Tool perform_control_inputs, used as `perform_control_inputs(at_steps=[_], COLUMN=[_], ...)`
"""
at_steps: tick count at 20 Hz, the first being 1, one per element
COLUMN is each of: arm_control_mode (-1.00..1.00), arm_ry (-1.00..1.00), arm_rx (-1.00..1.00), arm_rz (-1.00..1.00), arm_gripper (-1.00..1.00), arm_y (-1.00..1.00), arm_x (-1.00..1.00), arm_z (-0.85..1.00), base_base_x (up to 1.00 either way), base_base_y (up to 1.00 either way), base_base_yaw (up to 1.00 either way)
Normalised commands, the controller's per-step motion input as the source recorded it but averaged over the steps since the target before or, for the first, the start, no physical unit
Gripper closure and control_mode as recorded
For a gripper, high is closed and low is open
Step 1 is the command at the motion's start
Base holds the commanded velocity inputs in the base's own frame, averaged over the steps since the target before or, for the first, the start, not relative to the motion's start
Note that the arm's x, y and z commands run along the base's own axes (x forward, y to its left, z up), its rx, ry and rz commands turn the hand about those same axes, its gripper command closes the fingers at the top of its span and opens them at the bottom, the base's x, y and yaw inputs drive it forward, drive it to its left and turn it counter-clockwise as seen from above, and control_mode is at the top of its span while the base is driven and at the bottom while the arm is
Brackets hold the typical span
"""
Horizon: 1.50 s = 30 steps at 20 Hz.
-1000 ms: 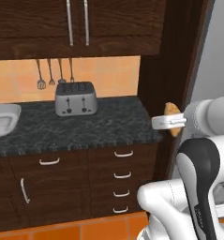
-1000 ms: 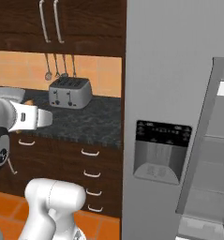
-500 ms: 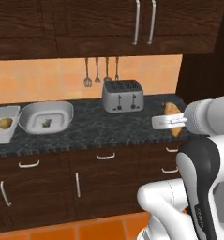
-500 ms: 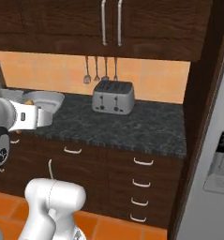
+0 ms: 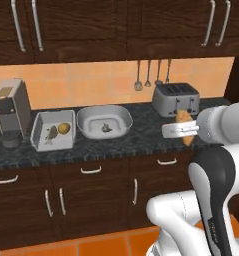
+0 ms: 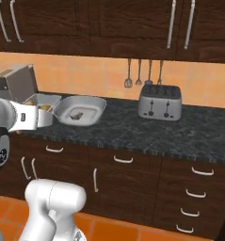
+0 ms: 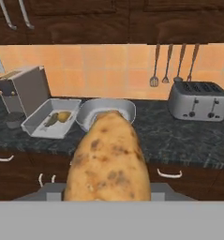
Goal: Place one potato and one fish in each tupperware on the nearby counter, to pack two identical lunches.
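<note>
My gripper (image 5: pixel 183 129) is shut on a brown speckled potato (image 5: pixel 183 126), held in the air in front of the counter (image 5: pixel 141 142). The potato (image 7: pixel 106 161) looms large in the hand view. Two tupperware stand to the left on the counter. The deep square box (image 5: pixel 41 139) holds a potato (image 5: pixel 64 128) and a dark fish (image 5: pixel 52 132). The wider rounded dish (image 5: pixel 104 112) holds one fish (image 5: pixel 106 128). Both containers (image 7: pixel 36 125) (image 7: pixel 127 108) lie ahead of the hand, beyond the held potato.
A silver toaster (image 5: pixel 176 98) stands at the back right of the counter, well to the right of the gripper. A grey coffee machine (image 5: pixel 11 107) stands left of the box. Utensils (image 5: pixel 148 75) hang on the orange tiled wall. Drawers and doors with silver handles lie below.
The whole picture has shifted: the base has moved left along the counter, bringing the two tupperware and the coffee machine into view. The gripper keeps hold of the potato.
</note>
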Motion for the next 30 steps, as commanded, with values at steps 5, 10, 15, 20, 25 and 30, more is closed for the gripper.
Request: perform_control_inputs(at_steps=[5,10,15,20,25,30], arm_control_mode=[1.0,1.0,1.0,-1.0,-1.0,-1.0], arm_ry=[0.0,0.0,0.0,0.16,0.4,0.25], arm_rx=[0.0,0.0,0.0,-0.04,0.08,0.01], arm_rz=[0.0,0.0,0.0,0.04,0.01,0.0], arm_gripper=[1.0,1.0,1.0,1.0,1.0,1.0], arm_y=[0.0,0.0,0.0,-0.28,-0.26,-0.04], arm_x=[0.0,0.0,0.0,0.25,1.0,1.0], arm_z=[0.0,0.0,0.0,-0.65,-0.85,-0.7], base_base_x=[0.46,0.77,0.57,0.01,0.0,0.0], base_base_y=[0.92,0.06,-0.1,0.0,0.0,0.0], base_base_yaw=[-0.25,-0.03,0.02,0.01,0.0,0.0])
